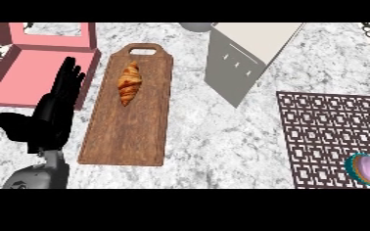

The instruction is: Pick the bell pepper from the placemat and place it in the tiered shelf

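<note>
Left hand shows at the counter's left edge, fingers straight and up, holding nothing, resting beside the wooden cutting board. Your right hand does not show at all, so you cannot tell its fingers. The patterned placemat lies at the counter's right edge, well apart from the left hand, with the board and its croissant in between. No bell pepper is plainly visible; only a teal-rimmed, purplish round thing is cut off by the view's right edge on the placemat's near corner, and you cannot tell what it is or its long axis. The tiered shelf stands at the counter's far edge, between board and placemat. Judgement: the placemat side belongs to your right arm; it is likely the nearer one.
</note>
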